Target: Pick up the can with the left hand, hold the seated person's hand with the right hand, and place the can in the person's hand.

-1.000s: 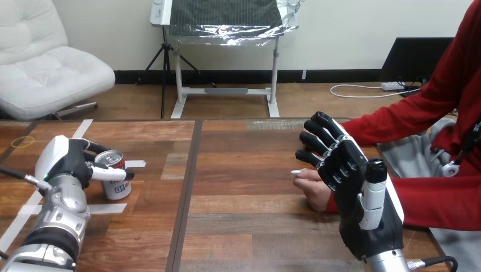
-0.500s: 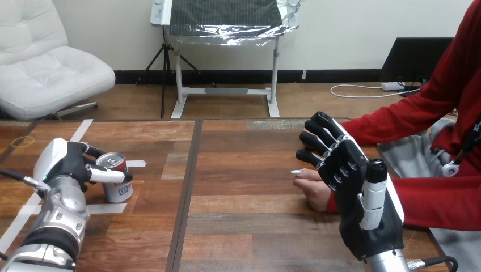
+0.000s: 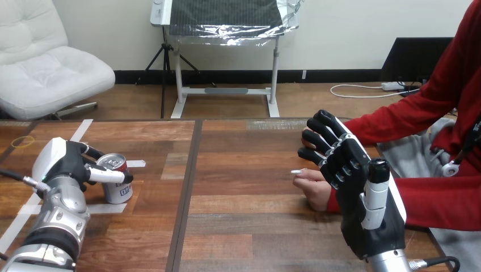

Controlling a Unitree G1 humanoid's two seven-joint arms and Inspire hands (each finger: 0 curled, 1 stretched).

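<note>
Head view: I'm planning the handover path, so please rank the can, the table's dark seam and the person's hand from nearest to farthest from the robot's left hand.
1. The can, within the left hand's fingers, at the table's left.
2. The dark seam, mid-table.
3. The person's hand, far right.

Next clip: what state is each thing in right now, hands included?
Red-and-white drink can: upright on the wooden table, gripped.
Left hand: curled round the can.
Person's hand: resting on the table, loosely curled.
Right hand: open, fingers straight, raised before the person's hand.
</note>
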